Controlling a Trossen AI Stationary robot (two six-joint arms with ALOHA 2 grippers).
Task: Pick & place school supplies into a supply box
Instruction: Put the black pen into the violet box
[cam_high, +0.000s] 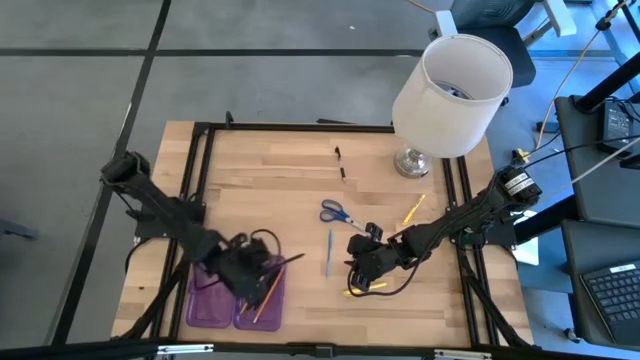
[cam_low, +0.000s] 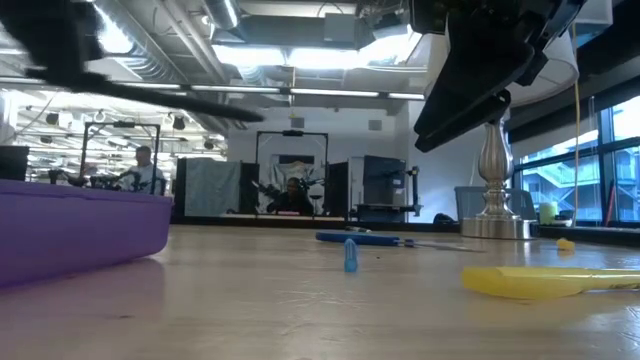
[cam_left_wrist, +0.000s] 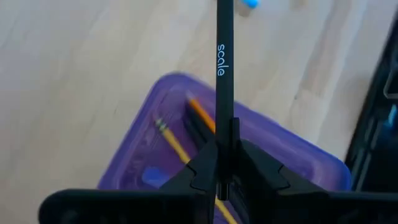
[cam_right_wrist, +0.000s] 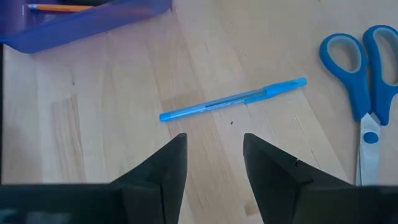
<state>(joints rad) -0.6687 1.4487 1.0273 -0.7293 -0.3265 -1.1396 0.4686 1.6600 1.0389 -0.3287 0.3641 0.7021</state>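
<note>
My left gripper (cam_high: 258, 268) hovers over the open purple supply box (cam_high: 212, 302) near the table's front left and is shut on a black pen (cam_high: 288, 262). In the left wrist view the box (cam_left_wrist: 149, 130) holds an orange pencil (cam_left_wrist: 200, 113), a yellow pencil (cam_left_wrist: 171, 140) and a blue item. My right gripper (cam_high: 360, 250) is open above the table, just right of a blue pen (cam_high: 328, 252) that lies flat. Through the right wrist camera the open fingers (cam_right_wrist: 214, 149) stand short of the blue pen (cam_right_wrist: 233, 99). Blue-handled scissors (cam_high: 335, 212) lie farther back. My left gripper pinches the black pen between its two fingers near one end (cam_left_wrist: 225, 134). The pen runs on straight ahead past the fingertips, its printed shaft (cam_left_wrist: 222, 59) free. It is lifted clear, roughly level in the low view (cam_low: 130, 90), above the box.
A white lamp (cam_high: 450, 90) stands on its metal base (cam_high: 411, 162) at the far right. One pen with black ends lies at the far middle. Two yellow markers lie near the right arm. Bare wood separates the box from the blue pen.
</note>
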